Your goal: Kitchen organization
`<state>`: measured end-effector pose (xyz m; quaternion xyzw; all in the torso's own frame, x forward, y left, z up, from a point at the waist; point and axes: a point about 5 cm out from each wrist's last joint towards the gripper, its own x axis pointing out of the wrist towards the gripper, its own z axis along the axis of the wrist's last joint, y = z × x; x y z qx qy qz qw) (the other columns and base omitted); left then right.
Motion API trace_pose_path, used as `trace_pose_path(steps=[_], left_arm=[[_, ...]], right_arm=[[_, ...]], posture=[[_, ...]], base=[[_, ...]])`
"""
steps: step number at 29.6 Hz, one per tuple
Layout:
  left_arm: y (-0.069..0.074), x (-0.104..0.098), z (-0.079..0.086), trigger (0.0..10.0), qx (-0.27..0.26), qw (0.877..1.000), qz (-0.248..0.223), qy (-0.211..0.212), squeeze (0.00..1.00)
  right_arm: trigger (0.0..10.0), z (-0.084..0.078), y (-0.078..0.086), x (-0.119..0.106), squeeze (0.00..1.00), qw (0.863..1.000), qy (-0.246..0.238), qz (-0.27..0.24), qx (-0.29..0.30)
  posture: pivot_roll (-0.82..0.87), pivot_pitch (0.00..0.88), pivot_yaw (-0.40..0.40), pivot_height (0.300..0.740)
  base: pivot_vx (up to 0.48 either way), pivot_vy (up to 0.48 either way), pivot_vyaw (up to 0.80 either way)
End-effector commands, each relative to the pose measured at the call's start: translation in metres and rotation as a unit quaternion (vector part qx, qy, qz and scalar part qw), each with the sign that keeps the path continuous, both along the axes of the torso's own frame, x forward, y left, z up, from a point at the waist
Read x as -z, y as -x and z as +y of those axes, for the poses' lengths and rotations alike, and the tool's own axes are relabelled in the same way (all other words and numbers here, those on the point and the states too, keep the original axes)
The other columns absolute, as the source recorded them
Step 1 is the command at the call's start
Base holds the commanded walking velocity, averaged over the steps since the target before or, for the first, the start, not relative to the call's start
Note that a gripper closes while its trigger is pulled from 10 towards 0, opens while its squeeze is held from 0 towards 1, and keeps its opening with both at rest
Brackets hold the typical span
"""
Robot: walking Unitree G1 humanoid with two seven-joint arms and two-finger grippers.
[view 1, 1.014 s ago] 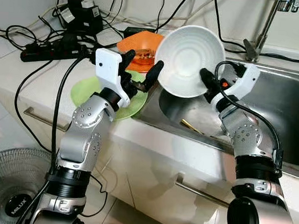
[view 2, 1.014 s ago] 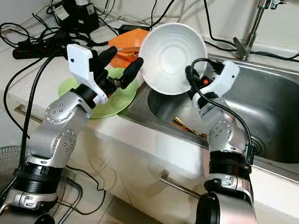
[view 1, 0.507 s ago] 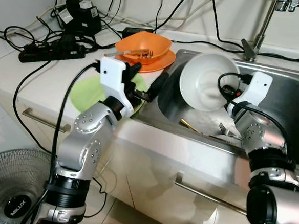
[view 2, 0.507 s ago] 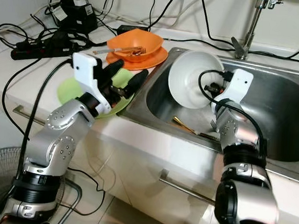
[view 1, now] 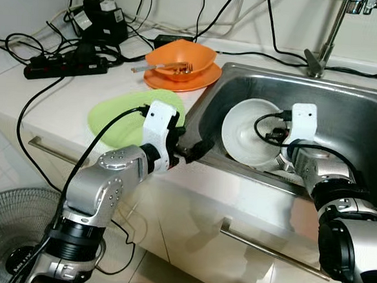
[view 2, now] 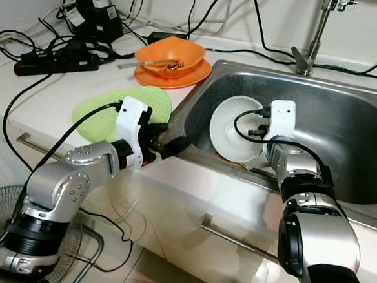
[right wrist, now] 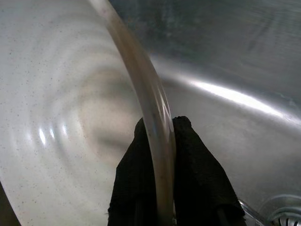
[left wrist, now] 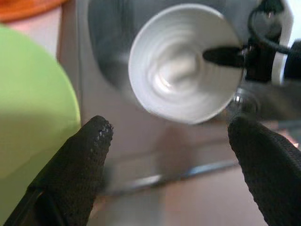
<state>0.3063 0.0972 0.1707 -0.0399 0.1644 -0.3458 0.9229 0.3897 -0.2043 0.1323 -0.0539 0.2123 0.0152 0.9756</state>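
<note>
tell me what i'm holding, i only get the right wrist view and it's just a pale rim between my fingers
Observer: The right gripper is shut on the rim of a white bowl, down inside the steel sink.
Operator: where is my other arm
Observer: The left gripper is open at the sink's front left edge, holding nothing.
Operator: anything close to it on the counter
Observer: A green plate lies flat just beside it, and farther back an orange bowl sits on an orange plate with cutlery in it.
</note>
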Motion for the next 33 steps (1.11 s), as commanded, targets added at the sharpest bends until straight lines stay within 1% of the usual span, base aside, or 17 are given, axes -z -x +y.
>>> trace_pose_path(steps=[1,4,6,7,9,12,15,25,26,27,28,33], left_arm=[[0.002,-0.004,-0.001,10.0,0.016,1.000,0.001,-0.007,1.00],[0.005,-0.004,-0.001,10.0,0.026,1.000,0.010,-0.014,1.00],[0.006,-0.004,-0.001,10.0,0.027,0.999,0.013,-0.016,1.00],[0.008,-0.003,-0.001,10.0,0.031,0.999,0.018,-0.016,1.00],[0.009,-0.003,-0.001,10.0,0.034,0.999,0.023,-0.018,1.00],[0.010,-0.002,-0.002,10.0,0.037,0.999,0.027,-0.020,1.00],[0.011,-0.002,-0.001,10.0,0.039,0.999,0.029,-0.024,1.00],[0.011,-0.003,-0.001,10.0,0.041,0.998,0.034,-0.027,1.00],[0.011,-0.002,-0.001,10.0,0.041,0.998,0.034,-0.028,1.00],[0.011,-0.002,-0.001,10.0,0.041,0.998,0.034,-0.028,1.00],[0.011,-0.002,-0.002,10.0,0.042,0.998,0.035,-0.028,1.00],[0.011,-0.002,-0.002,10.0,0.042,0.998,0.035,-0.028,1.00]], right_arm=[[0.0,0.006,-0.005,-0.009,0.00,1.000,0.009,-0.016,-0.018],[0.0,0.006,-0.001,0.002,0.00,0.999,0.033,0.007,-0.030],[0.0,0.006,0.000,0.003,0.00,0.999,0.037,0.011,-0.032],[0.0,0.005,0.002,0.008,0.00,0.998,0.044,0.024,-0.033],[0.0,0.003,0.003,0.011,0.00,0.998,0.049,0.032,-0.029],[0.0,0.001,0.005,0.013,0.00,0.998,0.052,0.035,-0.023],[0.0,0.002,0.006,0.017,0.00,0.998,0.042,0.043,-0.019],[0.0,0.004,0.012,0.028,0.00,0.996,0.040,0.070,-0.036],[4.8,0.004,0.013,0.029,0.75,0.996,0.040,0.074,-0.037],[4.8,0.004,0.013,0.029,0.75,0.996,0.040,0.074,-0.037],[10.0,0.005,0.014,0.031,1.00,0.995,0.041,0.080,-0.044],[10.0,0.007,0.014,0.032,1.00,0.994,0.044,0.084,-0.058]], posture=[[-0.02,0.014,0.133,0.740],[-0.01,0.014,0.137,0.740],[-0.01,0.014,0.137,0.740],[-0.01,0.014,0.136,0.740],[0.00,0.014,0.134,0.740],[0.00,0.013,0.132,0.740],[0.00,0.014,0.132,0.740],[0.00,0.017,0.133,0.740],[0.00,0.016,0.132,0.740],[0.00,0.016,0.132,0.740],[0.00,0.015,0.131,0.740],[0.00,0.014,0.131,0.740]], base=[[0.000,0.000,0.00],[0.000,0.000,0.00],[0.000,0.000,0.00],[0.000,0.000,0.00],[0.000,0.000,0.00],[0.000,0.000,0.00],[0.000,0.000,0.00],[0.000,0.000,0.00],[0.000,0.000,0.00],[0.000,0.000,0.00],[0.000,0.000,0.00],[0.000,0.000,0.00]])
